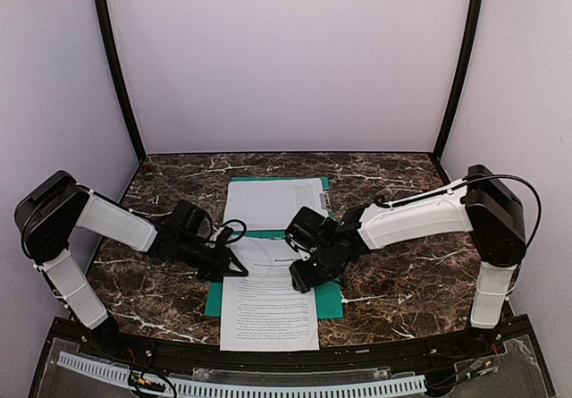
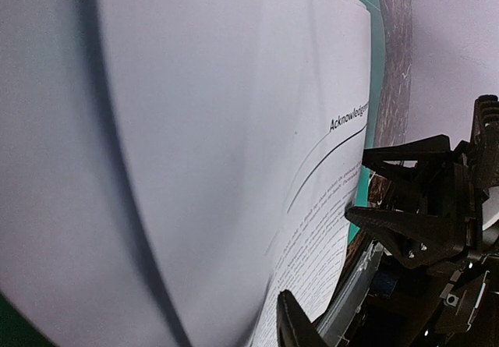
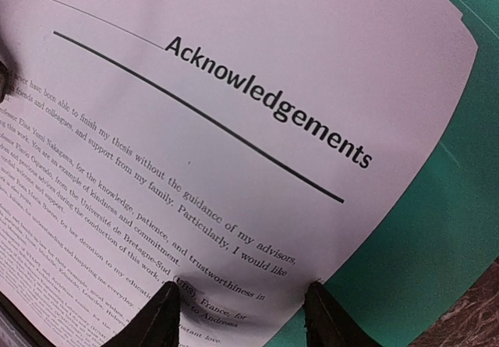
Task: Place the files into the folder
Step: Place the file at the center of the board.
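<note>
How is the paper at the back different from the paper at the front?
The back sheet lies on the far half of the green folder, while the front sheet sticks out past the folder's near edge. The front sheet shows a heading and lines of black print, but the back sheet shows only faint print from above. Both are white and rest on the folder.

I see white files (image 1: 268, 309) printed in black, a teal-green folder (image 1: 331, 301), and my counter's (image 1: 402, 273) dark brown marble, white-veined.

folder (image 1: 332, 298) (teal) on dark marble table (image 1: 402, 282)
</note>
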Tool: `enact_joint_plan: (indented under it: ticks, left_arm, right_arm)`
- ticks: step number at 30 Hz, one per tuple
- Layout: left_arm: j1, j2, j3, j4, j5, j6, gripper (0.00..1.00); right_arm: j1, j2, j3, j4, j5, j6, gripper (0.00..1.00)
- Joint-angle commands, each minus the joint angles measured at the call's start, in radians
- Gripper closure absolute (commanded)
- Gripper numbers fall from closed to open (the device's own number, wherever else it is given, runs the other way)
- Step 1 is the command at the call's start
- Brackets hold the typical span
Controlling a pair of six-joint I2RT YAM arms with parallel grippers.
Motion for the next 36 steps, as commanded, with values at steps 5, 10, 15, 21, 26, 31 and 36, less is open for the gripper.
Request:
enact_joint_plan:
  ticks: [5,10,15,21,26,31,36]
  left_arm:
    - [0.007,-0.031,0.027,-0.066,0.016,0.051,0.76]
    - [0.011,-0.034,0.031,-0.084,0.015,0.067,0.78]
    - [0.014,-0.037,0.034,-0.098,0.012,0.08,0.79]
    - [0.015,-0.037,0.035,-0.09,0.011,0.075,0.8]
    - [0.015,-0.036,0.042,-0.089,0.028,0.077,0.79]
    - [0.016,-0.038,0.042,-0.088,0.031,0.077,0.79]
    - [0.018,-0.047,0.041,-0.104,0.024,0.088,0.84]
  right_arm:
    - [0.042,0.054,0.063,-0.08,0.095,-0.038,0.47]
    - [0.047,0.056,0.083,-0.089,0.117,-0.062,0.47]
    - [0.049,0.058,0.087,-0.091,0.119,-0.072,0.47]
    - [0.054,0.064,0.097,-0.086,0.115,-0.07,0.47]
    - [0.062,0.069,0.103,-0.081,0.117,-0.084,0.47]
    - [0.064,0.073,0.112,-0.084,0.126,-0.09,0.47]
    - [0.064,0.072,0.11,-0.097,0.135,-0.087,0.47]
